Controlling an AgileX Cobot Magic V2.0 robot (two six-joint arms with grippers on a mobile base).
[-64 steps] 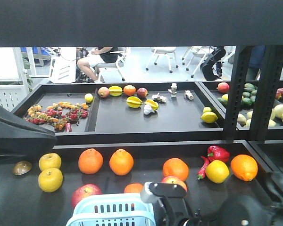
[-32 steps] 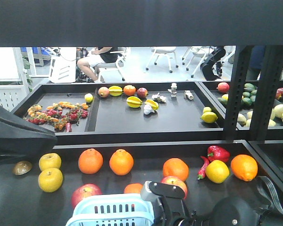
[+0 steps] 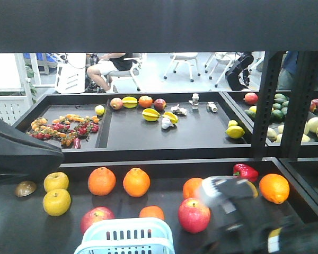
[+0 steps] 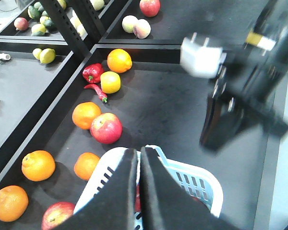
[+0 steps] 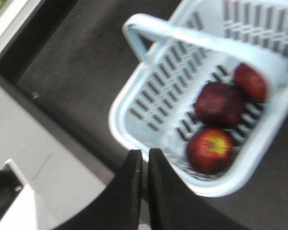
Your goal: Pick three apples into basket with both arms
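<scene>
The pale blue basket (image 5: 134, 120) holds three red apples (image 5: 209, 149) (image 5: 220, 104) (image 5: 250, 81) in the right wrist view. My right gripper (image 5: 145, 152) is shut and empty, hanging just outside the basket's near rim. My left gripper (image 4: 138, 153) is also shut with nothing in it, held above the basket (image 4: 201, 184). Two more red apples lie on the black tray outside it, one to the right (image 3: 194, 215) and one to the left (image 3: 97, 218). The right arm (image 3: 238, 209) shows blurred in the front view, right of the basket (image 3: 124, 236).
Oranges (image 3: 136, 181) (image 3: 274, 188), yellow apples (image 3: 56, 201), a lemon and red peppers (image 3: 245, 172) lie around the basket on the near tray. A raised black divider (image 3: 164, 154) separates it from the far trays of fruit. Black uprights (image 3: 265, 106) stand at the right.
The right arm has swung up and to the right from beside the basket and is blurred by motion. The red apple it covered now shows fully.
</scene>
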